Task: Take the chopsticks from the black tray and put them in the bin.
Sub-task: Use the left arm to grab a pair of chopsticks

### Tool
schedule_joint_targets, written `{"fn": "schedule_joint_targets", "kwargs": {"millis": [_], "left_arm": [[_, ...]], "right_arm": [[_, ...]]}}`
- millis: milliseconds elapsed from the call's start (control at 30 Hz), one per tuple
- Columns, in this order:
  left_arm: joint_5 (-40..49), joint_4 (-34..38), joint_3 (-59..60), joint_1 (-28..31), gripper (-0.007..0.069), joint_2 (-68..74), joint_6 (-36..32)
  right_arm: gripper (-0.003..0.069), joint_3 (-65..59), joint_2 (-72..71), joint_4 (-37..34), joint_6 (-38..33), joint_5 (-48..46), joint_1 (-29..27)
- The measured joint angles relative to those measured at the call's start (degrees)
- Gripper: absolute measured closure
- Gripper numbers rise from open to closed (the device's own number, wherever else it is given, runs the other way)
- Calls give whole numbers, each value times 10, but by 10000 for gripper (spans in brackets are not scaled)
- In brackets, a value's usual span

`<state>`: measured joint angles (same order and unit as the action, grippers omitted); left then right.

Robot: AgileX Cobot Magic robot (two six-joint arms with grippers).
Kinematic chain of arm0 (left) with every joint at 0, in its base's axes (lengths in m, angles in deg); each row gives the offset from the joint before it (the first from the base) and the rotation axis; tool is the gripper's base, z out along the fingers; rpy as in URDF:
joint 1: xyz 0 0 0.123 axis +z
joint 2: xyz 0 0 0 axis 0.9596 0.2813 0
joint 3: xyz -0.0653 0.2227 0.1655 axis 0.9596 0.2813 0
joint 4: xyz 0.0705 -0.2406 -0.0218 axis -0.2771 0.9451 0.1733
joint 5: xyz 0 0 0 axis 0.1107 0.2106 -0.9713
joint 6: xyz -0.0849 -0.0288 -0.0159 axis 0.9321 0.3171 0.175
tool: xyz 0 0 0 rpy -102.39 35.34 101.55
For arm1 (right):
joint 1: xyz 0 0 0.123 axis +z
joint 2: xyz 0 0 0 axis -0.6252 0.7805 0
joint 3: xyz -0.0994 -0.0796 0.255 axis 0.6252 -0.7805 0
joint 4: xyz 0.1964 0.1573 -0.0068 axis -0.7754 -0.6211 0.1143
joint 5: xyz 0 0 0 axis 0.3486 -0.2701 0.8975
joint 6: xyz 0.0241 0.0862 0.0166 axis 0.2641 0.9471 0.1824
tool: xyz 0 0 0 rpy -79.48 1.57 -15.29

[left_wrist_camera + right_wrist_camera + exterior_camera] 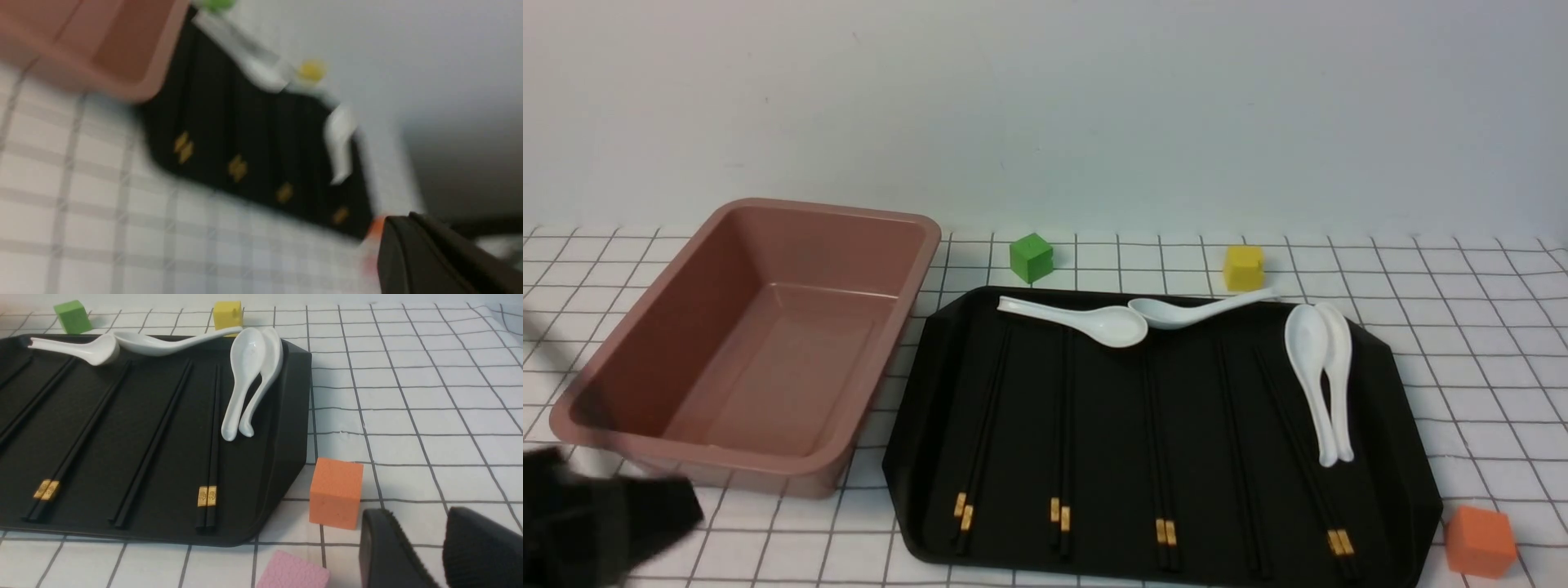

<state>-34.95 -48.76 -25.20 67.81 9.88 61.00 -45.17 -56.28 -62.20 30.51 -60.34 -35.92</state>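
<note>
The gridded white surface [1462, 367] carried everything. The black tray [1396, 425] lay along its near edge, right of the middle. The bin [833, 208] stood empty toward the left edge, one long side just beside the tray's left rim. No part of the job was done: all the chopsticks [1063, 425] lay flat on the tray in five sets running far to near, four of them showing gold bands at their near ends.

The left tool [596, 514] was a dark blur at the near left corner, and its wrist view was too smeared to tell whether it stood wide or narrow. The right tool [429, 555] sat low by the near right corner, off the tray, its jaws apart and holding nothing.

The likeliest failure looked to be a poor pinch. The sticks were thin, flat and black on black, so a closing tool might take one of a pair and roll the other away, or scrape the tray and shift it. A stick gripped near one end would probably droop and strike the bin's rim.

The white spoons [1319, 384] lay just beside the rightmost pair, and two more sat near the far tips, so a careless approach could knock them. The orange cube [1480, 539] and the pink block [292, 571] stood close to the right tool's way in.
</note>
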Motion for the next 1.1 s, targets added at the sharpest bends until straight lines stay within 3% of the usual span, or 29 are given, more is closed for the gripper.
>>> {"fn": "schedule_joint_targets", "kwargs": {"millis": [100,300,533,667,800,1100], "left_arm": [[128,-81,-89,0,637,193,-61],[120,-85,-167,-37,637,346,-87],[74,-165,-254,-193,637,478,25],[61,-219,-304,-239,621,544,85],[32,-262,-363,-267,545,632,130],[-68,-317,-385,-268,362,728,137]], "right_arm": [[419,0,0,0,0,0,0],[419,0,0,0,0,0,0],[419,0,0,0,0,0,0],[419,0,0,0,0,0,0],[419,0,0,0,0,0,0],[419,0,0,0,0,0,0]]}}
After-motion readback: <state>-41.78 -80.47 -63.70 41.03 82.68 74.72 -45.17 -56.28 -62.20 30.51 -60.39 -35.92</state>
